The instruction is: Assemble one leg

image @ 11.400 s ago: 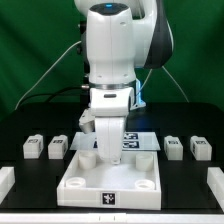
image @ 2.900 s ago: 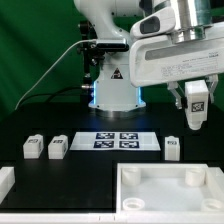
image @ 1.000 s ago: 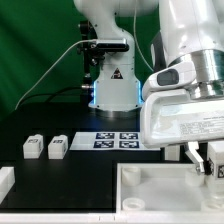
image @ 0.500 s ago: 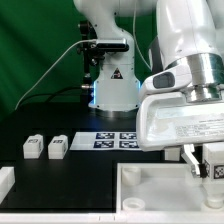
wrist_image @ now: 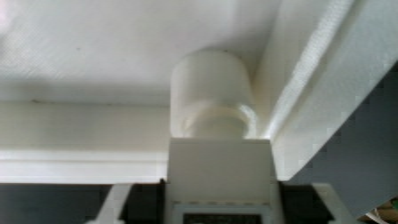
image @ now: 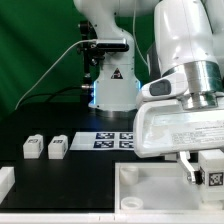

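Observation:
My gripper (image: pixel 206 172) is shut on a small white leg (image: pixel 214 167) with a black-and-white tag. It holds the leg upright over the near right corner of the large white tabletop (image: pixel 150 172), at the exterior view's lower right. In the wrist view the leg (wrist_image: pixel 217 120) runs from between my gripper's (wrist_image: pixel 217 205) jaws, and its rounded end sits right in the tabletop's inner corner (wrist_image: pixel 107 70), against the raised rim. I cannot tell whether it touches the hole. Two more legs (image: pixel 33 147) (image: pixel 57 147) stand on the black table at the exterior view's left.
The marker board (image: pixel 112 140) lies flat behind the tabletop, partly hidden by my arm. A white block (image: pixel 5 181) sits at the lower left edge. The robot base (image: pixel 110 85) stands at the back before a green backdrop.
My gripper has come down with the leg, from above the table to the tabletop's near right corner. The arm now hides more of the marker board and the leg that stood at the right.

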`<action>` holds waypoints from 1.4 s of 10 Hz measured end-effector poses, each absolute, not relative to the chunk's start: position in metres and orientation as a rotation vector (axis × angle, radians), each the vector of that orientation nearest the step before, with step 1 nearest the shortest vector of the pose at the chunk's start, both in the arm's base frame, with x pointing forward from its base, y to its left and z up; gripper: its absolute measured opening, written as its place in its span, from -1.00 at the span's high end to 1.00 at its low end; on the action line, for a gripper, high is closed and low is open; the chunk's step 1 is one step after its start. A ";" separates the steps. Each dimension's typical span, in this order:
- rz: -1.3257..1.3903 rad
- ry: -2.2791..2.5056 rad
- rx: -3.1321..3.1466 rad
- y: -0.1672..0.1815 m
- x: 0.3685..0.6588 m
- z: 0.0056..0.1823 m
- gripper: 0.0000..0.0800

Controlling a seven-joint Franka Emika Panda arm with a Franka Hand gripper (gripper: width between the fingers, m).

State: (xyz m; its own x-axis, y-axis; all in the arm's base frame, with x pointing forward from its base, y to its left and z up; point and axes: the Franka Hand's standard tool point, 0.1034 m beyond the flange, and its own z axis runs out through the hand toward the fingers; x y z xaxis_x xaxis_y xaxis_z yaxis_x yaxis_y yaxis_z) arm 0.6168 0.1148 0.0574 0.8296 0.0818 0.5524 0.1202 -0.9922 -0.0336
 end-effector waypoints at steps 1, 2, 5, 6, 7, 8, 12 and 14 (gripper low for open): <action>-0.881 -0.164 -2.940 0.117 0.617 0.057 0.27; -0.881 -0.165 -2.941 0.118 0.618 0.057 0.27; -0.877 -0.157 -2.949 0.118 0.618 0.058 0.27; -0.877 -0.157 -2.950 0.118 0.618 0.057 0.08; -0.876 -0.157 -2.950 0.118 0.618 0.057 -0.26; -0.876 -0.157 -2.950 0.118 0.618 0.057 -0.26; -0.876 -0.157 -2.950 0.118 0.617 0.057 -0.62; -0.876 -0.157 -2.950 0.118 0.617 0.057 -0.62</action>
